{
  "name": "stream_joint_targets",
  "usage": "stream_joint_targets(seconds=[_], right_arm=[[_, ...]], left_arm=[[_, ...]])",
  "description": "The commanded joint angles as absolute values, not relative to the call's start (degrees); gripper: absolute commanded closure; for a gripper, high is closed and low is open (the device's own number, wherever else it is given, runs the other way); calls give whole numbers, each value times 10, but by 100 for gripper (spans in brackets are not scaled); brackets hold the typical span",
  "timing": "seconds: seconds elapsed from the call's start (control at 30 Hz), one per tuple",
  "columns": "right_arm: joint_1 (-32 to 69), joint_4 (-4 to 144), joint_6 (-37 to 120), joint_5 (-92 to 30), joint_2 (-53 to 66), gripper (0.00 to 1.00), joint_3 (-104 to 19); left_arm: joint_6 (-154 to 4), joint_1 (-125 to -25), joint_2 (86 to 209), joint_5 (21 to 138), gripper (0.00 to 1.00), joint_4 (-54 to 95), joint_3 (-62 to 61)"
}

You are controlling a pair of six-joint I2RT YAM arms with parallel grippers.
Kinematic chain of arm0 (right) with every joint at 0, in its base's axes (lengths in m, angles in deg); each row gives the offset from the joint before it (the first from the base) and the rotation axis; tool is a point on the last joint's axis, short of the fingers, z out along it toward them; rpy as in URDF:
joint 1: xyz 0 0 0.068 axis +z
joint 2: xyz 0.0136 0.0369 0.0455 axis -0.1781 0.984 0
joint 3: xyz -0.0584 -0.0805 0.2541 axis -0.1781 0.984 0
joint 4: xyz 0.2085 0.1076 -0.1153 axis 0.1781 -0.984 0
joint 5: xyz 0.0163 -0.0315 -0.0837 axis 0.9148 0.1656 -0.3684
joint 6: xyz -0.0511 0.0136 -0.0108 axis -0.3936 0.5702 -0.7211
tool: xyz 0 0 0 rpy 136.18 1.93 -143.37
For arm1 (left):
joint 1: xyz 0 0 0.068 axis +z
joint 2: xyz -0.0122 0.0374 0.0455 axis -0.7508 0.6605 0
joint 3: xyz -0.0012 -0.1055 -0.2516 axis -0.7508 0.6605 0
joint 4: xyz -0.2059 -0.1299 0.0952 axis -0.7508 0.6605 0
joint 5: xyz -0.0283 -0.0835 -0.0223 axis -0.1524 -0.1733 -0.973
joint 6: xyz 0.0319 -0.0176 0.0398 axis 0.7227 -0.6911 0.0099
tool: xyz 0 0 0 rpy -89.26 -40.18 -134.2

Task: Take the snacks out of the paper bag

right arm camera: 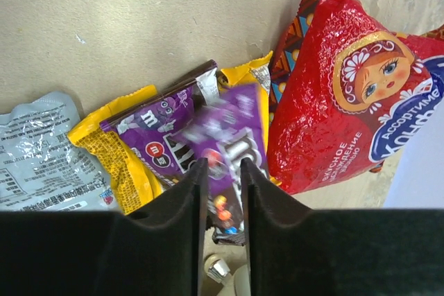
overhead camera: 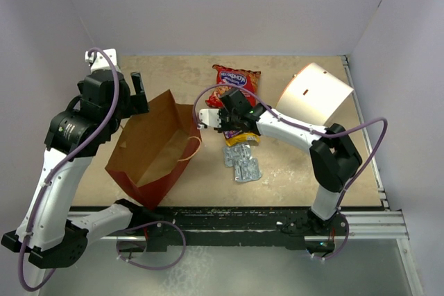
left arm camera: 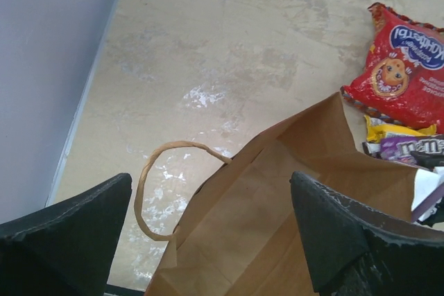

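Observation:
The paper bag (overhead camera: 149, 147) stands upright at the left, red outside and brown inside, its mouth facing up. My left gripper (overhead camera: 139, 91) hovers over its far end with the jaws wide open (left arm camera: 211, 178) and nothing between them. My right gripper (overhead camera: 232, 124) is over the snacks, its fingers a narrow gap apart (right arm camera: 223, 163). A blurred purple candy packet (right arm camera: 229, 126) shows in that gap, loose, over a purple-and-yellow packet (right arm camera: 152, 136). The red cookie bag (overhead camera: 236, 81) lies just beyond. Two silver foil packs (overhead camera: 241, 161) lie nearer the arms.
A white cylinder (overhead camera: 316, 95) lies on its side at the back right. A thin brown loop handle (left arm camera: 142, 192) sticks out from the bag's rim. Walls close the table at the left, the back and the right.

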State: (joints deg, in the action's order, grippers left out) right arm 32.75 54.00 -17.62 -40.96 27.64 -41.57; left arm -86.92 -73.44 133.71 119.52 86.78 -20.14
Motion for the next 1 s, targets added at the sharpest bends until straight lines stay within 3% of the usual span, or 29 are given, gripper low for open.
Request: stream_joint_targets(seconds=[0.0,0.17,0.43,0.53,0.6,0.87,0.97], right_arm=[[326,542,-144,-414,230,69,-435],[326,552,-109,-392,176,55,-427],[326,593,100,-384,127,43,-414],[326,607,203,-402,107,26,-439],[326,600,272,-426,93,2,-467],[325,413,502,-575,36,0,-653],[325,354,535,-602,-13,0,-668]], left_arm=[[-844,-732,1336,1174,1,850,-245],[-838,-732,1330,1164,1,858,-277],[-822,-732,1305,1145,1,860,-281],[-799,-732,1300,1131,1,858,-296],[-781,-732,1294,1111,1,847,-309],[-761,-732,1269,994,1,750,-332],[-779,-732,1265,953,1,708,-322]])
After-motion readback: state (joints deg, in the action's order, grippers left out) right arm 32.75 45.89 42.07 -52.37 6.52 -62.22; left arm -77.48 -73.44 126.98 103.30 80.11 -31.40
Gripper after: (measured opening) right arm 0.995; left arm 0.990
